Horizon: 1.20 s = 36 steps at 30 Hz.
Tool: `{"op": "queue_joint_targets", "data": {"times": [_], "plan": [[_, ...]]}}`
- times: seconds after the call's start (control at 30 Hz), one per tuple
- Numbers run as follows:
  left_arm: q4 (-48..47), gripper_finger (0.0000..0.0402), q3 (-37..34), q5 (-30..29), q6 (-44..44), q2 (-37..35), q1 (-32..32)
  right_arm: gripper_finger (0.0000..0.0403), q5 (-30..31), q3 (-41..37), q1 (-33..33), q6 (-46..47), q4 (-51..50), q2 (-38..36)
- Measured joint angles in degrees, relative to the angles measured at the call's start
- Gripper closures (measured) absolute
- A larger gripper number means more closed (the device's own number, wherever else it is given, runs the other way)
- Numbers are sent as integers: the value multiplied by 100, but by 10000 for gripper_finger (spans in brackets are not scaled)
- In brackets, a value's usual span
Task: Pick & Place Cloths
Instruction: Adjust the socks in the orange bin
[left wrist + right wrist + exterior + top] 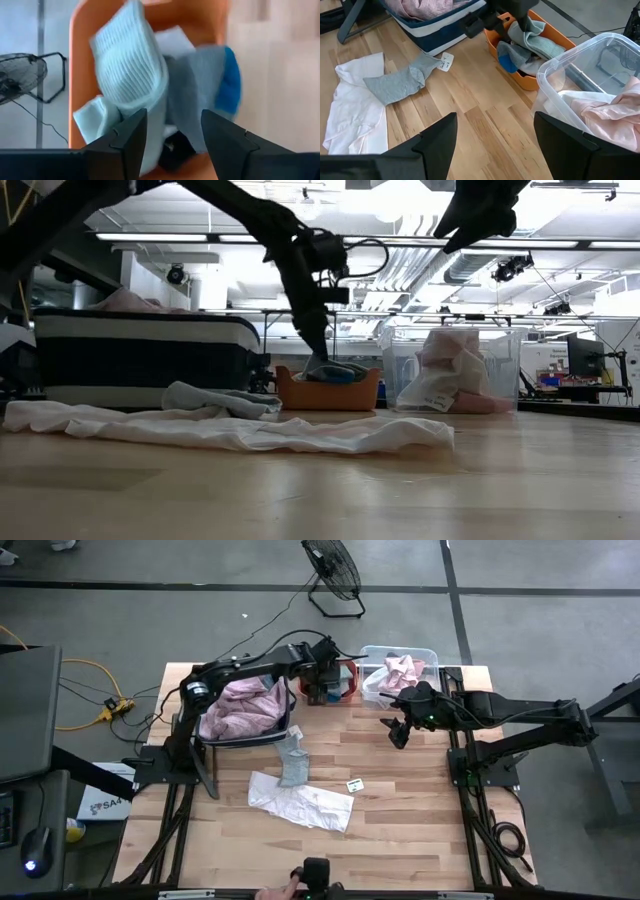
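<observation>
My left gripper point(322, 676) point(172, 140) is open, lowered into the orange bin point(347, 682) point(328, 390) at the table's far edge. A pale ribbed cloth point(130, 70) reaches up between its fingers. Grey point(195, 95) and blue point(231, 80) cloths lie in the bin below. My right gripper point(398, 730) point(495, 145) is open and empty, in the air near the clear bin point(430, 653) point(580, 55), which holds a pale pink cloth point(400, 670). A white cloth point(300, 805) point(350, 110) lies flat on the table. A grey-green cloth point(292, 768) point(400, 82) lies partly on it. My left gripper comes at the pale ribbed cloth point(150, 115) from above, pointing down into the orange bin. The cloth runs along the inner side of one finger point(131, 137), well apart from the other finger. I cannot tell whether that finger touches it.
A dark laundry basket point(250, 740) point(140, 350) holding a large pink cloth point(245, 705) stands left of the orange bin. A small tag point(354, 784) lies on the wood right of the white cloth. A floor fan point(333, 570) stands beyond the far edge.
</observation>
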Motion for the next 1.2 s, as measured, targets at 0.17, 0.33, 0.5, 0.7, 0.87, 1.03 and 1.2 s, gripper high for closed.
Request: {"op": "queue_joint_targets", "data": {"times": [0.17, 0.33, 0.5, 0.7, 0.87, 1.03, 1.2], "plan": [[128, 219, 7, 73, -183, 126, -4, 147, 20, 0, 0, 9, -1, 0], [84, 219, 7, 118, -189, 266, -7, 147, 21, 0, 0, 131, 0, 0], [86, 219, 7, 318, -205, 267, -7, 147, 21, 0, 0, 144, -2, 0], [94, 219, 7, 179, -201, 267, -4, 147, 21, 0, 0, 144, -2, 0], [20, 219, 65, 189, -186, 221, -7, 147, 21, 0, 0, 144, -2, 0], [-423, 219, 437, 475, -187, 210, -7, 147, 21, 0, 0, 144, -5, 0], [-640, 219, 515, 902, -199, 268, -17, 147, 21, 0, 0, 144, -5, 0]]}}
